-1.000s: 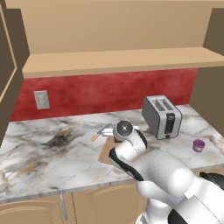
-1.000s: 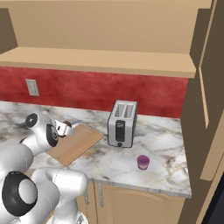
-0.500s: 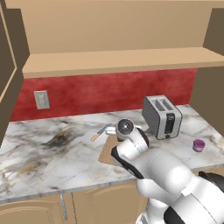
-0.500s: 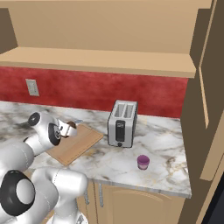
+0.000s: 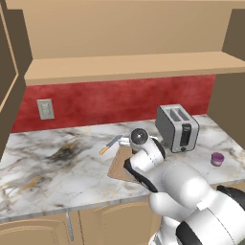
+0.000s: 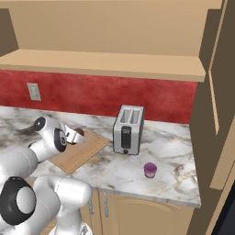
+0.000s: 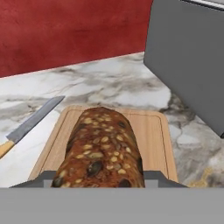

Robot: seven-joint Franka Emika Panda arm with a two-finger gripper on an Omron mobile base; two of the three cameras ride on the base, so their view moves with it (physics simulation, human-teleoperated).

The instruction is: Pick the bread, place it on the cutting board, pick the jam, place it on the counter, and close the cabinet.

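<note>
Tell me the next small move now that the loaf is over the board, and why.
Probably lower the bread the last bit and open the gripper. The hand view shows it shut on the loaf directly above the cutting board, with the knife off the board's left edge, so the drop spot looks free. I can't tell whether the loaf already touches the board.

A broad white marble countertop with grey and tan veining is carrying a flat light-brown wooden cutting board, a grey two-slot toaster just beside it, and a small purple jam jar sitting well apart near the front edge. A wooden-handled knife is lying beside the board.
</note>
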